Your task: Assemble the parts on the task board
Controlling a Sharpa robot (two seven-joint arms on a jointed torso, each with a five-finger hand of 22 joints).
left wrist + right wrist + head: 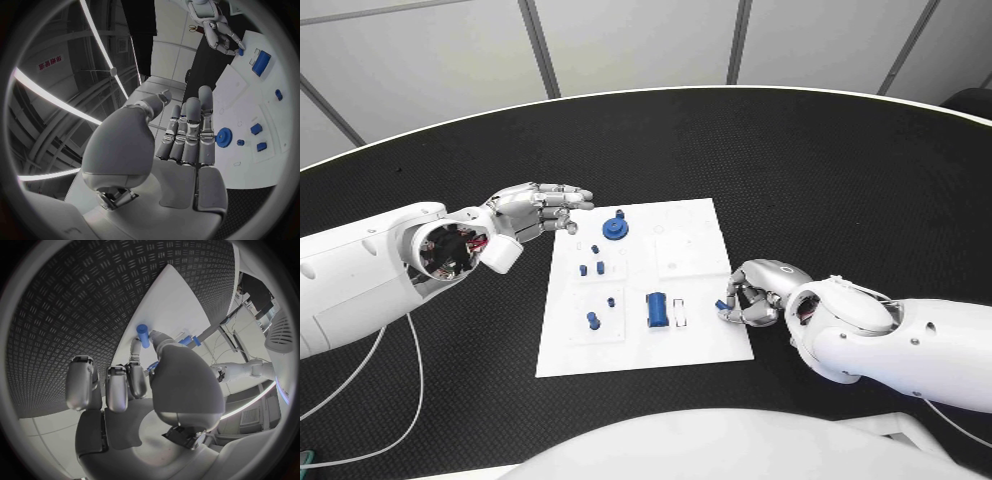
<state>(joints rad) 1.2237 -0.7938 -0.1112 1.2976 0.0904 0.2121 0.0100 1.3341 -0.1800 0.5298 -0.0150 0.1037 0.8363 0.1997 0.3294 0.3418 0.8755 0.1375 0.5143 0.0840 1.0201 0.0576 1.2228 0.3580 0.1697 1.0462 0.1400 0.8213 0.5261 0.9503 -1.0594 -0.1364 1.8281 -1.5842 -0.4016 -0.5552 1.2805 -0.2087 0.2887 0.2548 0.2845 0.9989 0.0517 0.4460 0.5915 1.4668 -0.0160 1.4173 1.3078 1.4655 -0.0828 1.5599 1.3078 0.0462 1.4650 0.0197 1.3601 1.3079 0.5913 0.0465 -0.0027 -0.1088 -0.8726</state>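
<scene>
Right hand: our right hand [753, 293] pinches a small blue peg [143, 334] at the task board's [704, 340] right edge.
Left hand: our left hand [540, 209] hangs spread and holds nothing, by the board's top left corner.

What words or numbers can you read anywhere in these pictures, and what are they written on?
Red sign on the room's wall or ceiling, seen in the left wrist view: a few red characters, too blurred to read.
Task board: no readable writing on it.
Blue parts: no writing to be seen.
Left hand and right hand: no labels to be seen.
</scene>
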